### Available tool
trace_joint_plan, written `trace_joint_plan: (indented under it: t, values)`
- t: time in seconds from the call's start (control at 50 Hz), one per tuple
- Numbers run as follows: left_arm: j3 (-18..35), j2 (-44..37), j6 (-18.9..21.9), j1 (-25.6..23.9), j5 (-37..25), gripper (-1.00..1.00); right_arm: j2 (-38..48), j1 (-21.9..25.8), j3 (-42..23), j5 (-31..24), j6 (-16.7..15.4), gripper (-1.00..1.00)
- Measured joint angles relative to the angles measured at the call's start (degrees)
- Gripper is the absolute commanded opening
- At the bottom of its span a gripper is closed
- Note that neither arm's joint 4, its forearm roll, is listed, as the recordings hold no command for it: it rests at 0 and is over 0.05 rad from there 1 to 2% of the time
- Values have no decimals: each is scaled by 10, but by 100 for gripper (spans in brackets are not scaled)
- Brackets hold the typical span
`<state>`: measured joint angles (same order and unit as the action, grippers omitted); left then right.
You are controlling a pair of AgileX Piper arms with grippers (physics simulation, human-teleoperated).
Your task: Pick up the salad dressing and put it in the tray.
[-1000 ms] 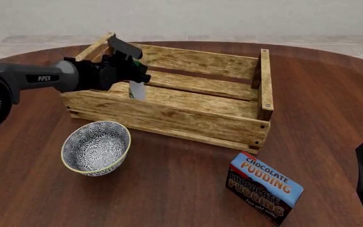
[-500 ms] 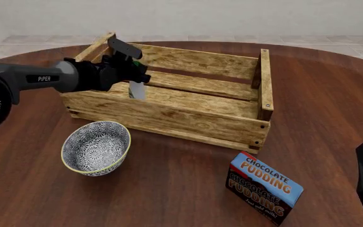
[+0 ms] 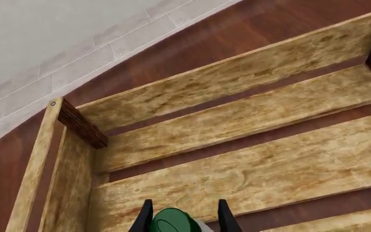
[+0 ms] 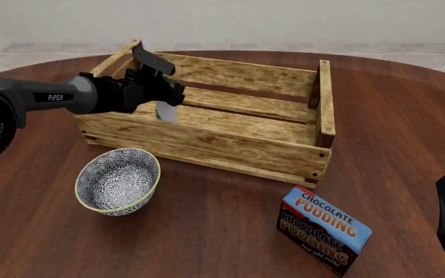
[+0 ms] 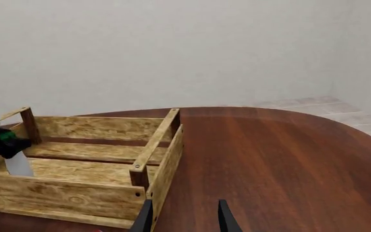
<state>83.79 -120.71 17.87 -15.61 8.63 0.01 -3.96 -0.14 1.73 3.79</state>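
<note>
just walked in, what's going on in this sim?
The left gripper is open around the small white salad dressing bottle with a dark green cap at the left end of the large light wooden slatted tray, bottle resting inside the tray's walls. It has just been released. The right gripper sits open and idle off to the right. A patterned blue-white bowl and a blue chocolate pudding box lie untouched on the brown round table.

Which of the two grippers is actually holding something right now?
Neither; the left gripper is open around the salad dressing in the tray. The right gripper holds nothing.
</note>
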Motion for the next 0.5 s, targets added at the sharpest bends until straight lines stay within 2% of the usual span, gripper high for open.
trace_joint_plan:
  t: [0.5]
  values:
    - [-1,5,7,1,-3,100,0,0,0,0,0,100]
